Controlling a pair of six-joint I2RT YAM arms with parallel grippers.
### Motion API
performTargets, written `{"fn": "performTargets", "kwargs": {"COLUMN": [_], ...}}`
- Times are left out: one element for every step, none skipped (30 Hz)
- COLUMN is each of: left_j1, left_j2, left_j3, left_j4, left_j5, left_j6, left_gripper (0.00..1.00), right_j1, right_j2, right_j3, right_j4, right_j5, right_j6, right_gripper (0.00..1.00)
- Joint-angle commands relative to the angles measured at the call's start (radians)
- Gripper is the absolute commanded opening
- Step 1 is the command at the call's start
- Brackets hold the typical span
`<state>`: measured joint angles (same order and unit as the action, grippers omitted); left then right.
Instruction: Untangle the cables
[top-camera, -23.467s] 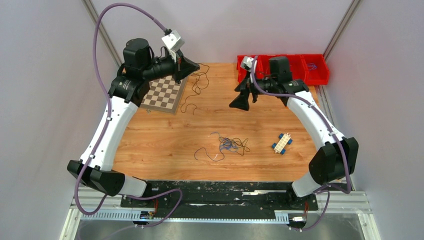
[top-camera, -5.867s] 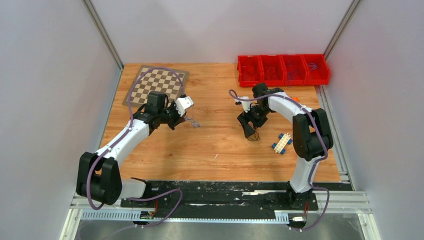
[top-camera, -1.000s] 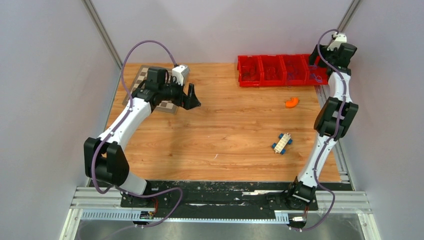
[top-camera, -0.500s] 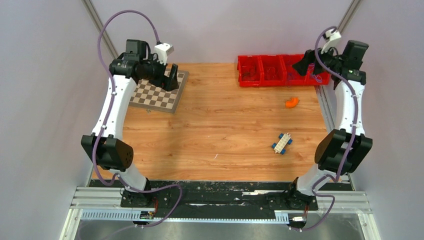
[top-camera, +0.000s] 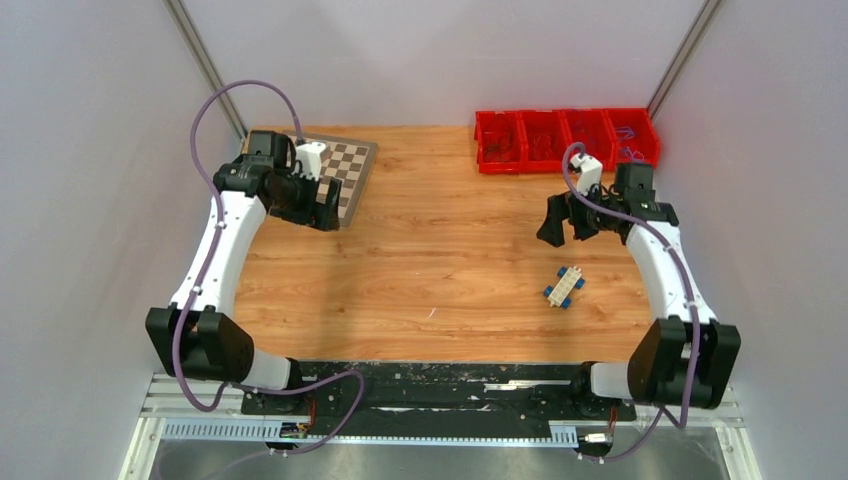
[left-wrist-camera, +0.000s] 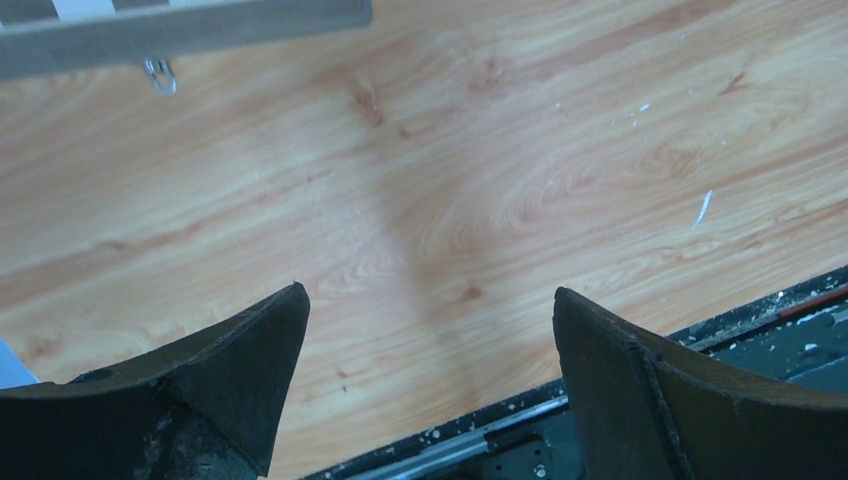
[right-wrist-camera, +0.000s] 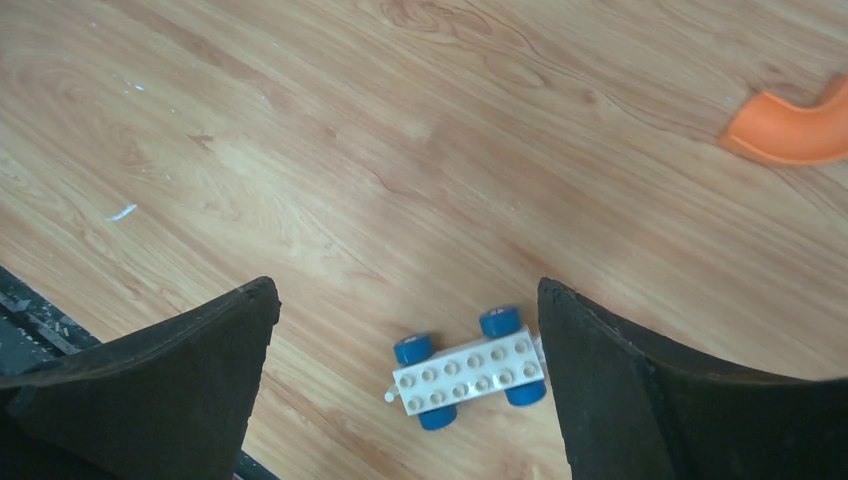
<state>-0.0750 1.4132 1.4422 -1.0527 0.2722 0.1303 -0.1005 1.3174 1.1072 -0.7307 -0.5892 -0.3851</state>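
Red bins (top-camera: 500, 165) hold the cables (top-camera: 628, 133); both arms hang open-jawed and empty.

You will find the bins at the upper right of the top view, four compartments in a row. In the rightmost, hair-thin blue-purple loops of cable lie in a small squiggle; what lies in the other three is too small to tell. Your left gripper (left-wrist-camera: 430, 300) has its jaws spread as wide as they go, nothing between them, above the bare wooden table (left-wrist-camera: 450, 200) near the chessboard (left-wrist-camera: 180, 25) at the top left of its view. Your right gripper (right-wrist-camera: 408, 285) is equally wide and grips nothing. It hangs over a white toy car (right-wrist-camera: 470, 372) with blue wheels, and an orange curved piece (right-wrist-camera: 793, 128) lies at the upper right of that view.
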Motion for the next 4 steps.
{"fn": "performTargets", "kwargs": {"left_j1": [0.01,0.01,0.01,0.01], "left_j2": [-0.131,-0.144,-0.165,-0.176], "left_j3": [-0.092,-0.124,-0.136,-0.157], "left_j4": [0.062,0.067,0.071,0.072], "left_j5": [-0.034,-0.025,-0.02,-0.014], "left_j6": [-0.069,-0.086,-0.093,-0.105], "left_gripper": [1.0,1.0,1.0,1.0], "right_j1": [-0.004,-0.004,-0.004,-0.004], "right_j2": [-0.126,-0.145,-0.164,-0.181], "right_j3": [-0.057,-0.066,-0.072,-0.074], "right_j4": [0.009,0.005,0.001,-0.003], "right_j5": [0.091,0.103,0.113,0.118], "right_j6": [0.001,0.003,0.006,0.012], "right_gripper": [1.0,1.0,1.0,1.0]}}
